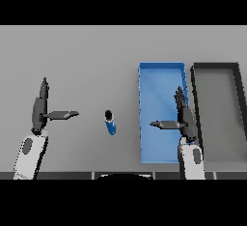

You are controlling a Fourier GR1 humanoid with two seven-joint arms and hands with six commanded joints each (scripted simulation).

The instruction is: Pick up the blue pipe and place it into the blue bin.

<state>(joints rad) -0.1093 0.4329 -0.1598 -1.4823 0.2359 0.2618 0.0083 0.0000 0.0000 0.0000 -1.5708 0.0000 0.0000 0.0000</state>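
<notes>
Dark right hand (185,116) hangs open over the blue bin (161,73), fingers straight and pointing away from the robot, thumb stuck out sideways toward the left. Nothing in it. It sits above the bin's right half, near the wall shared with the next tray, so it's parked over the drop spot, not the pick spot.

Blue pipe (111,123) is to the left of that hand, outside the bin, on the grey table (87,56). It stands apart from the bin's left wall with bare table between. Short blue body, dark end at the far side; looks upright or slightly tilted, can't tell which. Untouched by either hand.

Further left again, the left hand (40,109) is also open, fingers straight, thumb pointing right toward the pipe. Clear gap between thumb tip and pipe. Pipe sits roughly midway between the two thumbs.

To the right of the right hand: a dark grey bin (215,66), just beside the blue one, not part of the task.

Judgement: pick not started. Either hand could take it; the right one only has to shift left across the bin wall and drop down, then the return path to the bin is short. Small part, so the pinch needs to be centred or it tips.
</notes>
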